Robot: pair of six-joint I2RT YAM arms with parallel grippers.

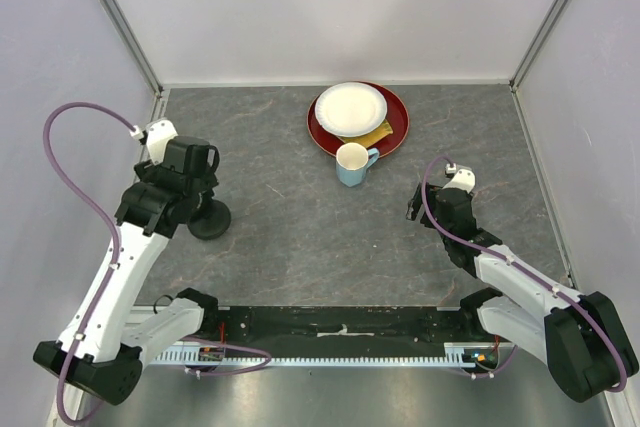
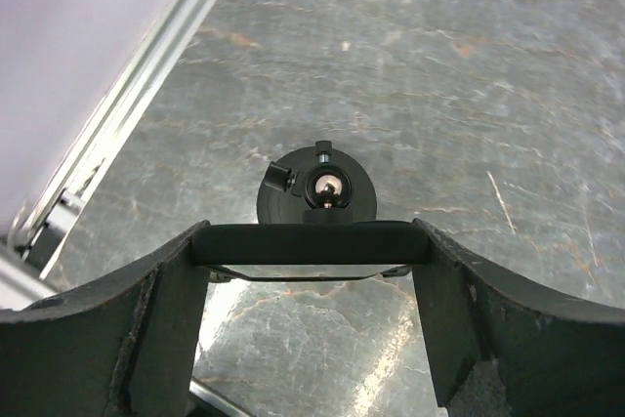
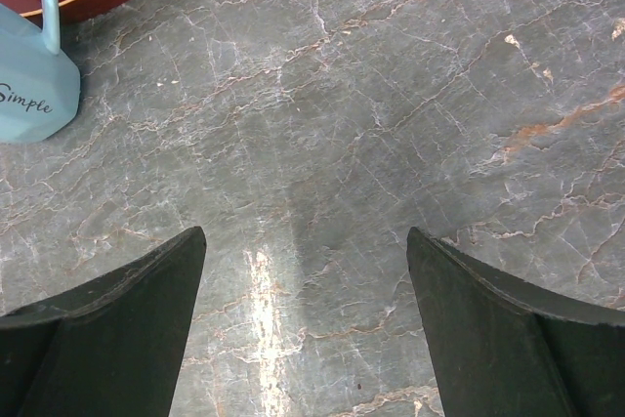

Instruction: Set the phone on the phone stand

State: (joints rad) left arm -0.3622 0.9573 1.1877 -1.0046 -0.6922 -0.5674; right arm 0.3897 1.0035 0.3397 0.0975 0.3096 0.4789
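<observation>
Top external view: the left arm (image 1: 118, 277) reaches over the stand (image 1: 212, 219), whose round base shows on the table (image 1: 290, 247) at the left. The phone cannot be made out here. The right arm (image 1: 520, 282) sits low at the right, well apart from the stand. A mug (image 1: 352, 164) stands just in front of a red plate (image 1: 398, 125), which carries a white plate (image 1: 350, 109).

Left wrist view: the left gripper (image 2: 311, 253) is clamped on the phone (image 2: 311, 244), which spans level and edge-on between the fingers (image 2: 117, 329). The stand's head shows just beyond the phone's edge; whether they touch I cannot tell.

Right wrist view: the right gripper (image 3: 306, 271) is spread wide over bare table. The mug sits at the upper left, beside the red plate's rim.
</observation>
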